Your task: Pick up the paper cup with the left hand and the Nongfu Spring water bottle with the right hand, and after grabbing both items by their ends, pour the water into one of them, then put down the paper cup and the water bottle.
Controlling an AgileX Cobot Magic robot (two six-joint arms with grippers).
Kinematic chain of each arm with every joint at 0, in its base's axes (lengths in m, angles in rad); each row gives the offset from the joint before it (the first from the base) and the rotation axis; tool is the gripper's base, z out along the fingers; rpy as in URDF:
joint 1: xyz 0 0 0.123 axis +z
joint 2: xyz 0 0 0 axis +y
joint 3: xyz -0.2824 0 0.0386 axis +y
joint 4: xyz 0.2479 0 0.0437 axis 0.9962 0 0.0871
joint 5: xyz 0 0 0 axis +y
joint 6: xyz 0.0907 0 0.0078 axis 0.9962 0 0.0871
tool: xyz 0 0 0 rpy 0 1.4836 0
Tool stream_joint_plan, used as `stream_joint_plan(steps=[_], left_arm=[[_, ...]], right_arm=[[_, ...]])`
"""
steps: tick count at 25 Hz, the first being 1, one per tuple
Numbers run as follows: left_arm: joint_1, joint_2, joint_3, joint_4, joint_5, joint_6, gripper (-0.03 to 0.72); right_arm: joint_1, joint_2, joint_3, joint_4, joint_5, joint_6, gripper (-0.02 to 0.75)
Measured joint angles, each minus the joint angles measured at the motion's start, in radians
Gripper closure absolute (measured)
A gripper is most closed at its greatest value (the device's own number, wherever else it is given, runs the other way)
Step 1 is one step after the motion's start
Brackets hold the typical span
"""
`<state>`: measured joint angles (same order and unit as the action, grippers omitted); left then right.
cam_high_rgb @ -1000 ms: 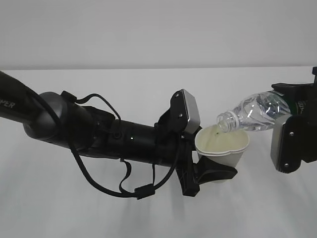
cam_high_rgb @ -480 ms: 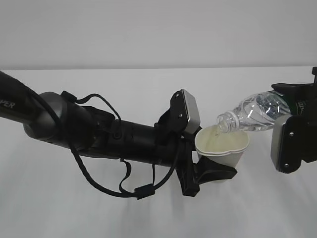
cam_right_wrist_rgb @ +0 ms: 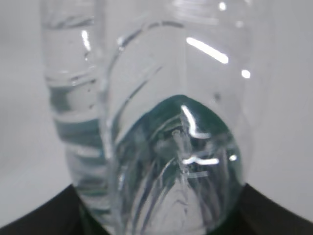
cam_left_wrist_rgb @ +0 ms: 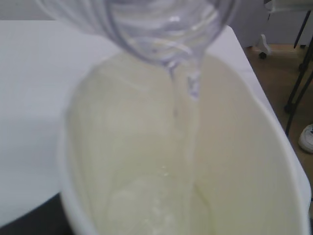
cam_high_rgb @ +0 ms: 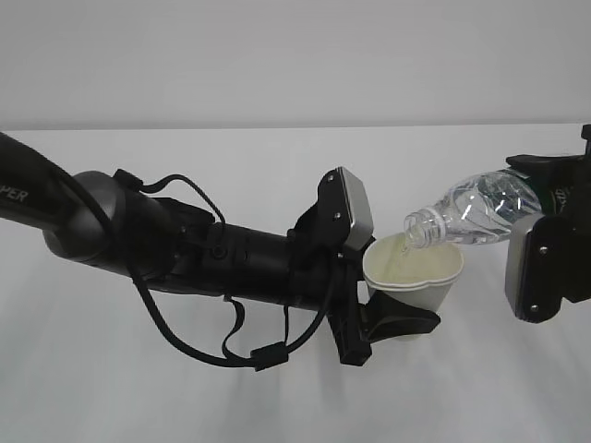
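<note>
The white paper cup (cam_high_rgb: 417, 277) is held upright above the table, with my left gripper (cam_high_rgb: 399, 323) shut on its lower part. The clear Nongfu Spring water bottle (cam_high_rgb: 480, 214) lies tilted, neck down to the left, its mouth over the cup's rim. My right gripper (cam_high_rgb: 547, 205) is shut on the bottle's base end, where the green label shows. In the left wrist view a thin stream of water (cam_left_wrist_rgb: 183, 110) falls from the bottle's mouth (cam_left_wrist_rgb: 166, 29) into the cream inside of the cup (cam_left_wrist_rgb: 122, 147). The right wrist view is filled by the bottle (cam_right_wrist_rgb: 171, 122).
The white table (cam_high_rgb: 277, 397) spreads under both arms, with a pale wall behind it. In the left wrist view the table's right edge (cam_left_wrist_rgb: 249, 63) shows, with brown floor and black furniture legs (cam_left_wrist_rgb: 296, 93) beyond.
A stream of water now runs from the bottle's mouth into the cup. Both arms have stayed almost still.
</note>
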<state>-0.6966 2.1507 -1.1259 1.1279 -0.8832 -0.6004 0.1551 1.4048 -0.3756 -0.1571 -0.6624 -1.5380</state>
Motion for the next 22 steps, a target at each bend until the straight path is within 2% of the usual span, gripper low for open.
stream_joint_plan(steps=[22], left_arm=[[0.000,0.000,0.000,0.000,0.000,0.000,0.260]], right_arm=[[0.000,0.000,0.000,0.000,0.000,-0.020,0.342]])
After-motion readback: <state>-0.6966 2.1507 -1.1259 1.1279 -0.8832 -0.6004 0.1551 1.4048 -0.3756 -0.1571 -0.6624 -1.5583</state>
